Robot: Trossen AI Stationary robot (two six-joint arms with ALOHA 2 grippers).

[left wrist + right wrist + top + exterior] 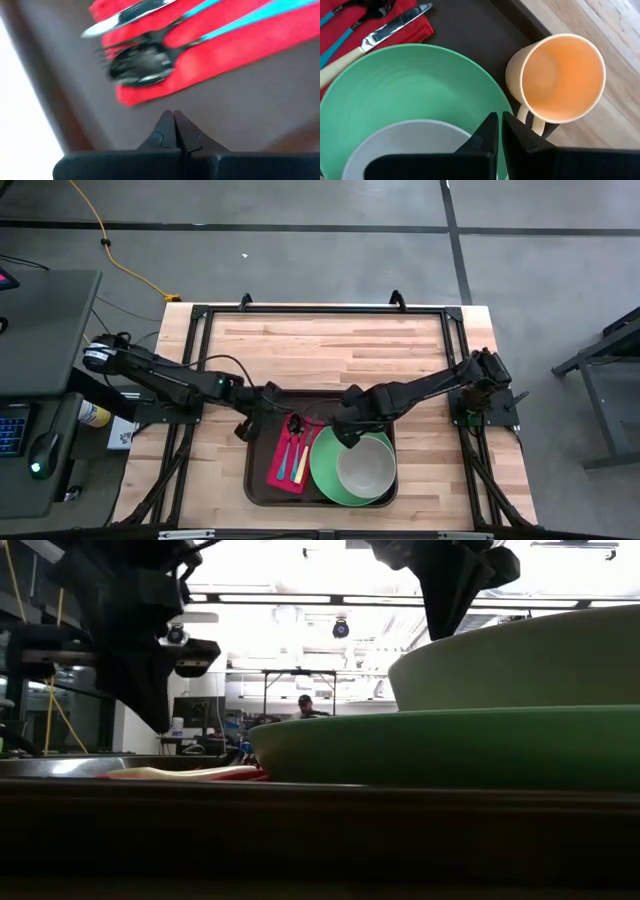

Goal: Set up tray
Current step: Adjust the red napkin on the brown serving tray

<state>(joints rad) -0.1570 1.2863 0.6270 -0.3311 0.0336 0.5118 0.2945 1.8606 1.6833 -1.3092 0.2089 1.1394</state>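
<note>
Tray [258, 480], dark brown with raised rim, sits on the wooden table [320, 345] at the middle of its near edge, long side parallel to that edge. Taking the tray as landmark: red napkin [284, 465] lies inside along its left portion, carrying a fork [131, 42], a spoon [142, 65] and a knife [395, 27] side by side; fork and spoon have teal handles, the knife a cream handle. Green plate [325, 475] fills the tray's right portion, and a grey bowl [365, 468] rests on that plate. Cup [562, 77], cream outside and orange inside, stands upright in the tray's far right corner, just beside the plate's rim, handle toward the right gripper. Left gripper [173, 131] hovers over the tray's bare floor at its far left corner, just beside the napkin's end where the utensil heads lie; fingers pressed together, nothing between them. Right gripper [499, 131] sits over the plate's far edge, between bowl and cup; fingers nearly together with only a thin slit showing, holding nothing. Low view: tray rim across the foreground, plate and bowl stacked above it at right, both arms coming down from above. A person shows far back in the room, well apart from the tray.
</note>
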